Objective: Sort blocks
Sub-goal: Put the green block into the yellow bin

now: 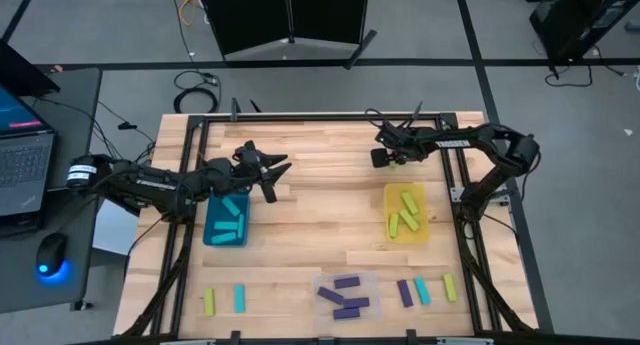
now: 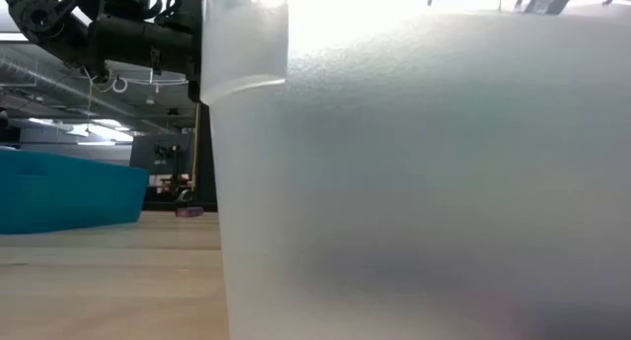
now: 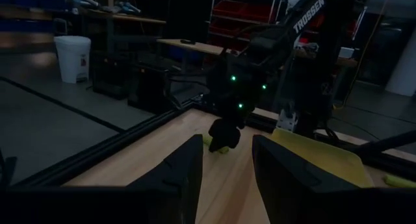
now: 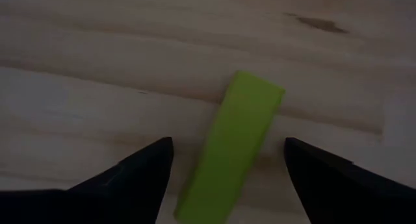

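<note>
My right gripper is open over the far right part of the table. It points down, with one finger on each side of a yellow-green block that lies flat on the wood, and the fingers do not touch it. My left gripper is open and holds nothing, hovering beside the far corner of the teal bin. The teal bin holds cyan blocks, the yellow bin yellow-green ones, and the clear bin purple ones.
Loose blocks lie along the near edge: a yellow-green one and a cyan one on the left; purple, cyan and yellow-green on the right. The clear bin's wall fills most of the low view.
</note>
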